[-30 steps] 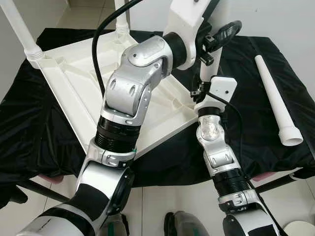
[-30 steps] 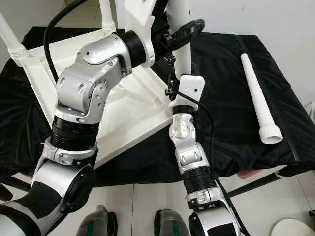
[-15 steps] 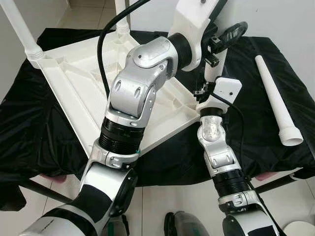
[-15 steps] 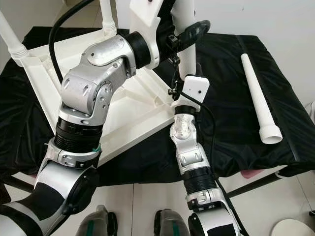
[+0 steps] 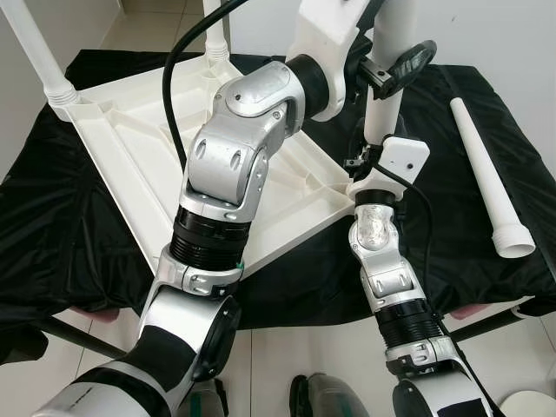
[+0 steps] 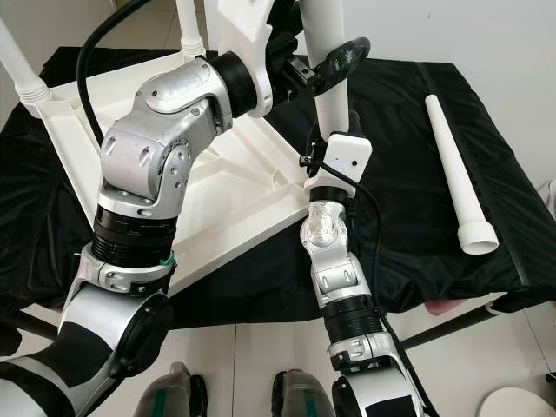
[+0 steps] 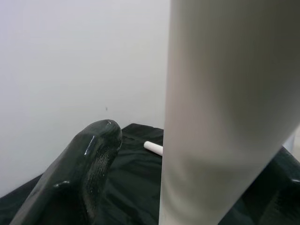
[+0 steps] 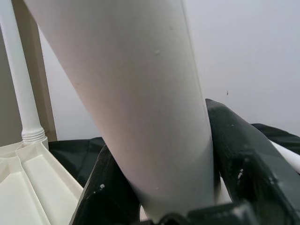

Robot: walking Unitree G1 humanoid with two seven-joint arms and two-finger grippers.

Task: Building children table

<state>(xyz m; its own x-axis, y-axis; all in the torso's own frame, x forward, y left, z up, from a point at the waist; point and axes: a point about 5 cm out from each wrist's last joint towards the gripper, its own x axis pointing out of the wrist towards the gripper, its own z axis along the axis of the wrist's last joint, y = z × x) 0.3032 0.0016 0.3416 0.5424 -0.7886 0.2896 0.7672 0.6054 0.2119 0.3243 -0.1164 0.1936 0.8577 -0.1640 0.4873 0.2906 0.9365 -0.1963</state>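
Since 1 second ago, our left gripper (image 6: 334, 62) has stayed around the upright leg (image 6: 326, 52), open above our right gripper (image 5: 369, 143). The tabletop (image 5: 130, 148) lies upturned on black cloth (image 6: 400, 148); 1 spare leg (image 6: 456, 169) lies well apart.

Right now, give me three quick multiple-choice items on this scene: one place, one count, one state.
1. Where does the loose leg lie?
A. on the black cloth, on the robot's right
B. on the floor
C. on the tabletop

2. How many legs already stand on the far corners of the upturned tabletop?
A. none
B. two
C. four

3. The upright leg is:
A. lying flat
B. held by the right gripper
C. free-standing

Key: 1 A, it rests on the cloth. 2 B, two stand at the far corners. 3 B, only the right gripper clasps it.
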